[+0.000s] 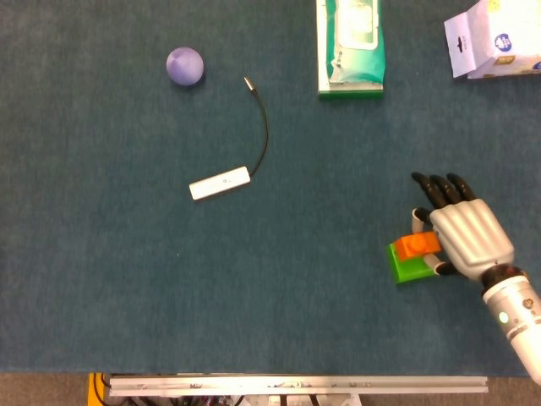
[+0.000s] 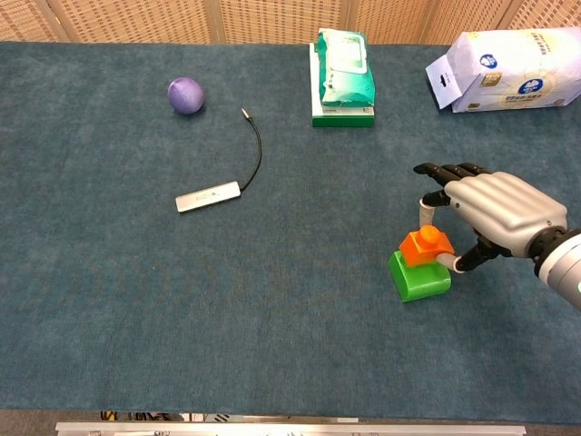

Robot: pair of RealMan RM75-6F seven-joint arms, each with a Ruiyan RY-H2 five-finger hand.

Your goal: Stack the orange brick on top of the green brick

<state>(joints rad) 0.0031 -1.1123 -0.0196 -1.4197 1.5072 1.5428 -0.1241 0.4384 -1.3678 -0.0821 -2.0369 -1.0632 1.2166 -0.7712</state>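
A small orange brick (image 2: 427,245) (image 1: 418,244) sits on top of the green brick (image 2: 418,280) (image 1: 410,266) at the right of the blue cloth. My right hand (image 2: 495,214) (image 1: 463,231) pinches the orange brick between thumb and a finger, its other fingers stretched out behind. The green brick rests on the cloth, slightly turned. My left hand shows in neither view.
A purple ball (image 2: 185,94) lies at the far left. A white adapter with a black cable (image 2: 210,196) lies left of centre. A green wipes pack (image 2: 343,80) and a white bag (image 2: 508,69) stand along the far edge.
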